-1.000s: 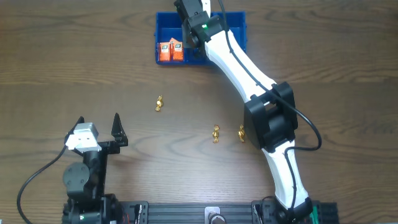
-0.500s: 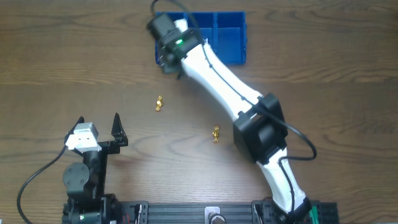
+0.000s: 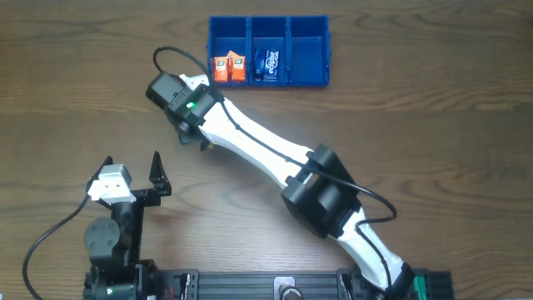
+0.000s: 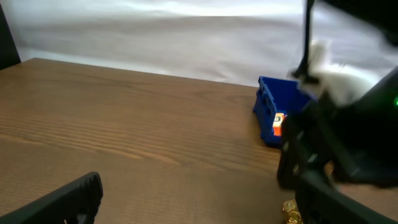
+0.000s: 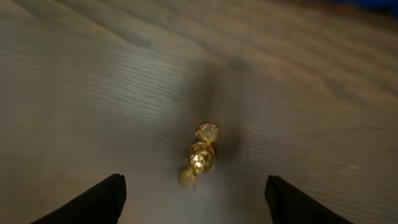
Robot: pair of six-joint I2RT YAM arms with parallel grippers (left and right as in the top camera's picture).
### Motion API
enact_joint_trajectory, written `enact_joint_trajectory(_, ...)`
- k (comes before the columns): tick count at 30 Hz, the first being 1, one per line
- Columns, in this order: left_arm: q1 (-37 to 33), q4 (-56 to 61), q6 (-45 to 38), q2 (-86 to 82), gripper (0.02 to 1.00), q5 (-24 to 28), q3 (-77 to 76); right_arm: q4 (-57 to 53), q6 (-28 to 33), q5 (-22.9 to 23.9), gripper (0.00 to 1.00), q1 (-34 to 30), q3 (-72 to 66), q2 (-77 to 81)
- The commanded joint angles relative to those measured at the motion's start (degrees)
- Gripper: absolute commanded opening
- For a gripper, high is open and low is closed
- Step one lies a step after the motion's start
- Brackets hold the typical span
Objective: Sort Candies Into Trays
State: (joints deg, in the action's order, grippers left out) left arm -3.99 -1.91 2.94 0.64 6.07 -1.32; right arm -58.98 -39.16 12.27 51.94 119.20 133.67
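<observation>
Wood-grain counter (image 4: pixel 124 124) is seen running back to a pale backdrop (image 4: pixel 155 31). A blue tray (image 4: pixel 268 102) is set toward the far side, with an orange candy (image 4: pixel 278 123) showing at its near end. The tray is partly covered by the right arm (image 4: pixel 360 137), dark and blurred. A gold candy (image 4: pixel 290 213) lies on the counter close by that arm. Two black fingers are seen low over the counter.

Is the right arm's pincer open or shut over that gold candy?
Open: the right pincer spreads wide, the gold candy lying loose between its fingers.

Wooden table (image 3: pixel 433 125) bearing tray (image 3: pixel 310 82), gold candy (image 5: pixel 199 155)
</observation>
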Motion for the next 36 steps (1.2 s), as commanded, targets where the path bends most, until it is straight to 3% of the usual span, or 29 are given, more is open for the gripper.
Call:
enact_joint_trajectory(1,-0.2,-2.0,-0.4,-0.3,0.998,1.0,1.0,0.8,-4.6,0.5,0.739,-0.7,-0.7,3.8)
enact_joint_trajectory(8,-0.2,-2.0,-0.4,-0.3,0.998,1.0,1.0,0.6,-5.9,-0.2,0.728,-0.8,-0.7,5.9)
enact_joint_trajectory(15,-0.2,-2.0,-0.4,-0.3,0.998,1.0,1.0,0.0,-6.3,-1.0,0.619,-1.1,-0.8,7.2)
enact_joint_trajectory(21,-0.2,-2.0,-0.4,-0.3,0.998,1.0,1.0,0.4,-7.3,-1.0,0.584,-1.1,-0.8,7.6)
enact_joint_trajectory(36,-0.2,-2.0,-0.4,-0.3,0.998,1.0,1.0,1.4,-7.6,-2.1,0.310,-1.6,-0.8,9.7)
